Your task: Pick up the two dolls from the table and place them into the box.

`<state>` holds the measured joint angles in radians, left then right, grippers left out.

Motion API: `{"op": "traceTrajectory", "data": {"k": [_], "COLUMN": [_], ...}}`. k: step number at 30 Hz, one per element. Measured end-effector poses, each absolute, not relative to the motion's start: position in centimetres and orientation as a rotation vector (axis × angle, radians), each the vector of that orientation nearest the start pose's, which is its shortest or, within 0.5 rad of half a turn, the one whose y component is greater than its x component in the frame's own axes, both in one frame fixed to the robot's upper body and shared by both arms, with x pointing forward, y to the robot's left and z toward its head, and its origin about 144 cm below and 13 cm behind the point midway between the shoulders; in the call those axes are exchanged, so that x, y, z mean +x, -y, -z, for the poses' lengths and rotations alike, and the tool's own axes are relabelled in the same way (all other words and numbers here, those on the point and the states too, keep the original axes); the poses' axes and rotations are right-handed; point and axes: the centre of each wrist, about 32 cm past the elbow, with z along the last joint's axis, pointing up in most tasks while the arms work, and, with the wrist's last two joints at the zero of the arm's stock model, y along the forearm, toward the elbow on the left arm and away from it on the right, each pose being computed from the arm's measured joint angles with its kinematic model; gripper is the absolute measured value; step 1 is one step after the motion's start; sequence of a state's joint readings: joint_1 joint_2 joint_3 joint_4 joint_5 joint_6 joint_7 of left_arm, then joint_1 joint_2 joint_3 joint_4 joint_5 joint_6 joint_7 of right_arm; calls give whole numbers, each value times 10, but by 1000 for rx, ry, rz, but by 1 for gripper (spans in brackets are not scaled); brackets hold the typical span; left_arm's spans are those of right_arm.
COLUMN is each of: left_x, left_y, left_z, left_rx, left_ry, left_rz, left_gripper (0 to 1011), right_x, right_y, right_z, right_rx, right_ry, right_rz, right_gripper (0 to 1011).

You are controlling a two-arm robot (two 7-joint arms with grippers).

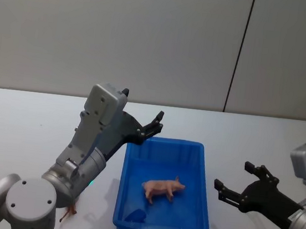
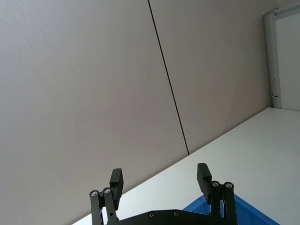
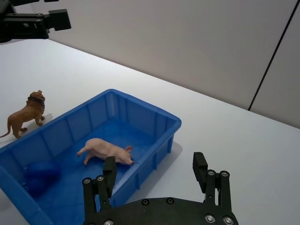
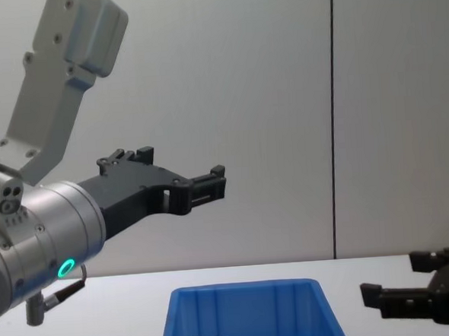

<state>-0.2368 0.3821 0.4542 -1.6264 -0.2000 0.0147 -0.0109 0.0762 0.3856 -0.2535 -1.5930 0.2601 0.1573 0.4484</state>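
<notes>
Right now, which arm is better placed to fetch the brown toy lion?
Probably left: the brown toy lion stands on the raised left gripper's side of the blue plastic bin; the right gripper sits across the bin.

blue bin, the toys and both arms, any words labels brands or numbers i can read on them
None can be read. The blue bin is bare ribbed plastic, the pig and lion carry no marks, and the left hand and right hand are plain black with no lettering.
</notes>
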Motion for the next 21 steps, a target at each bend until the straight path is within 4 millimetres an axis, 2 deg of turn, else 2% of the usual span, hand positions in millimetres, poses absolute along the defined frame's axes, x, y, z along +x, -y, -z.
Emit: {"op": "traceTrajectory", "data": {"k": [11, 21], "left_x": [479, 448], "left_y": [-200, -199], "left_z": [-1202, -1189], "left_rx": [93, 115], "left_ry": [243, 164], "left_rz": [-1168, -1277], "left_gripper": [1001, 1001], "right_x": [472, 473], "right_y": [270, 274], "right_z": [-1161, -1161], "right_rx": [-213, -215], "right_ry": [-33, -29], "right_rz": [911, 921], "right_gripper": [1001, 1001]}}
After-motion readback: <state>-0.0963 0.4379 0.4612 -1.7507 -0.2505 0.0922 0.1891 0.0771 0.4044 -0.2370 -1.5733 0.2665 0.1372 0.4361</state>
